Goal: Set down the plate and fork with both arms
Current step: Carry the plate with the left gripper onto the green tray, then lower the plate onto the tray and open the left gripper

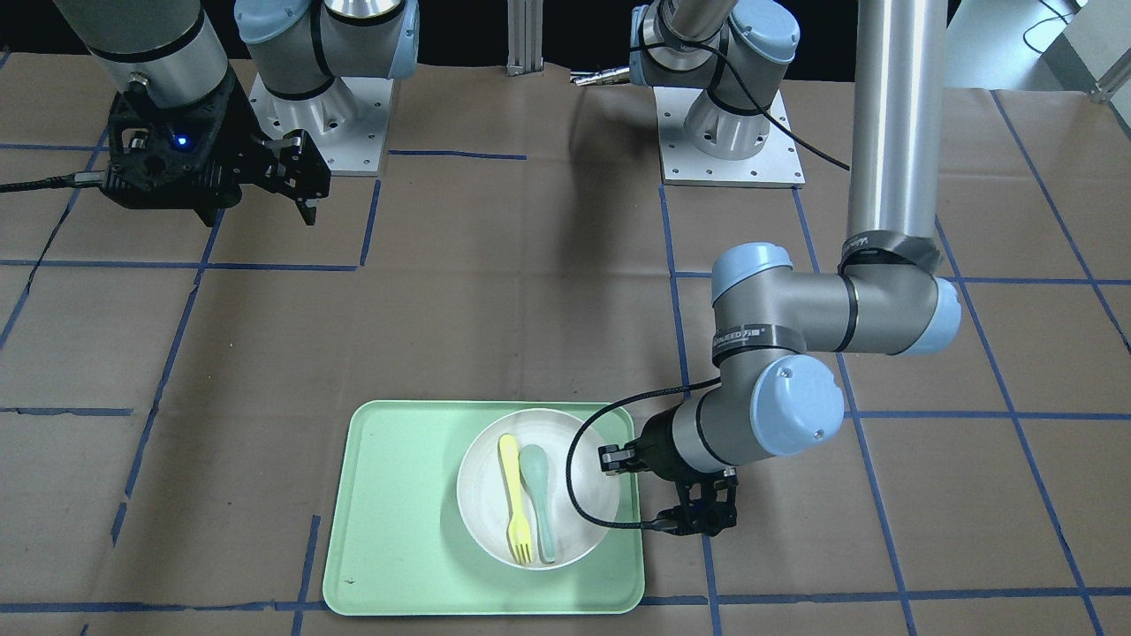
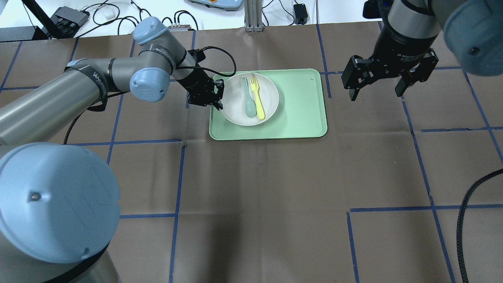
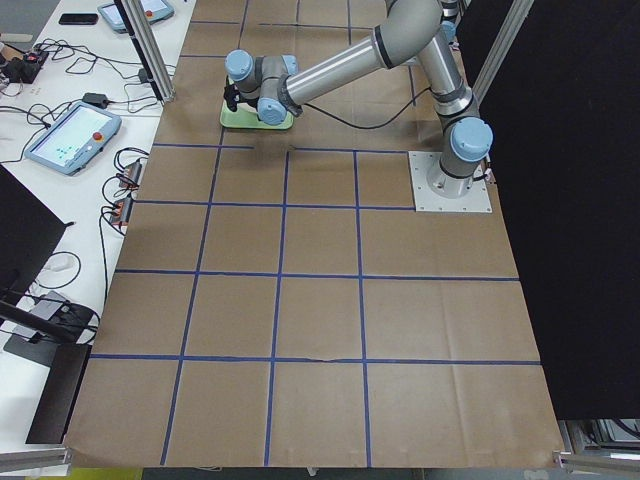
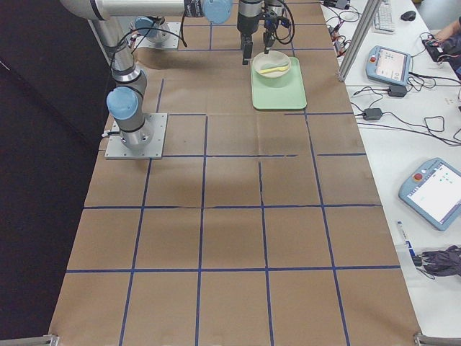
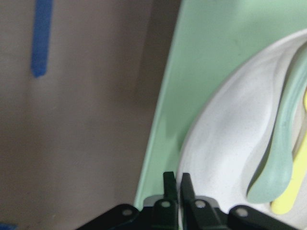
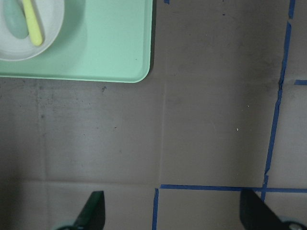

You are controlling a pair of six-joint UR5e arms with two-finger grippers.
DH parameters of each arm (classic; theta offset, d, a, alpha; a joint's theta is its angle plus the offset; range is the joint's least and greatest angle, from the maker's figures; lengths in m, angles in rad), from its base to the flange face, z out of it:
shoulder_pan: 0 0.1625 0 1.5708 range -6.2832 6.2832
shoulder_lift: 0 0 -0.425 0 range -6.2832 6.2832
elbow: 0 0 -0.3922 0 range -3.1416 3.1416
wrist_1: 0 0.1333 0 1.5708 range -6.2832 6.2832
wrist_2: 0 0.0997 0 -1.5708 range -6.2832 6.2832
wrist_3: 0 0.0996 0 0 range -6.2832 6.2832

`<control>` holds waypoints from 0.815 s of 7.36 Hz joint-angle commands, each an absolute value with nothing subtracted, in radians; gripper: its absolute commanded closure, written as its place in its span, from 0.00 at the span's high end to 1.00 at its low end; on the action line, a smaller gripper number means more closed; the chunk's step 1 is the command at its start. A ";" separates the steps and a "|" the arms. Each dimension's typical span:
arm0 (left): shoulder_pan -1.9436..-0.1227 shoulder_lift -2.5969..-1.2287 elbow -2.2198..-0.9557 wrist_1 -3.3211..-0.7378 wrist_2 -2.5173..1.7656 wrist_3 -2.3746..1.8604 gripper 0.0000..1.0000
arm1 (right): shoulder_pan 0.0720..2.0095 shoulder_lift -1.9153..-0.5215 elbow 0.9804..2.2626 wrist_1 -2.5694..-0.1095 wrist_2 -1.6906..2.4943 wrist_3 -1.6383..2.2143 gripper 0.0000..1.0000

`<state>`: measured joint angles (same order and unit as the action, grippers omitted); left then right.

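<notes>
The off-white plate (image 2: 235, 103) sits on the left half of the pale green tray (image 2: 302, 110). The yellow fork (image 2: 257, 98) lies in the plate beside a grey-green spoon (image 2: 247, 100). My left gripper (image 2: 218, 93) is at the plate's left rim. In the left wrist view the gripper (image 5: 176, 184) is pinched on the rim of the plate (image 5: 225, 143), with the fork (image 5: 290, 191) at the right edge. My right gripper (image 2: 376, 94) is open and empty above the table, right of the tray. The right wrist view shows the fork (image 6: 32, 24) far off.
The tray (image 1: 398, 512) lies near the table edge on the operators' side. Blue tape lines cross the brown paper table cover. The two arm bases (image 1: 318, 115) stand at the robot's side. A black cable (image 2: 467, 220) hangs at the right.
</notes>
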<state>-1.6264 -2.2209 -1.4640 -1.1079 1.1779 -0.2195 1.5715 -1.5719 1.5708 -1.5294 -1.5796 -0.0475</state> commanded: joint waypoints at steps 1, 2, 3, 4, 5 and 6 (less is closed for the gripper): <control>-1.672 -2.319 -1.347 -1.120 1.174 -0.253 0.00 | 1.571 -1.571 1.571 -1.528 -1.580 -0.048 1.00; -1.675 -2.322 -1.351 -1.123 1.175 -0.249 0.01 | 1.571 -1.571 1.572 -1.528 -1.580 -0.048 1.00; -1.675 -2.324 -1.353 -1.127 1.180 -0.238 0.01 | 1.571 -1.572 1.572 -1.528 -1.580 -0.048 1.00; -1.675 -2.321 -1.353 -1.129 1.181 -0.236 0.01 | 1.571 -1.571 1.571 -1.528 -1.580 -0.048 1.00; -1.677 -2.313 -1.354 -1.134 1.183 -0.233 0.02 | 1.571 -1.571 1.571 -1.528 -1.578 -0.048 1.00; -1.677 -2.304 -1.358 -1.143 1.183 -0.232 0.05 | 1.571 -1.571 1.571 -1.528 -1.580 -0.048 1.00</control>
<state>-1.6758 -2.3138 -1.3552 -1.1340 1.1818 -0.2345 1.5708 -1.5711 1.5710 -1.5279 -1.5794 -0.0476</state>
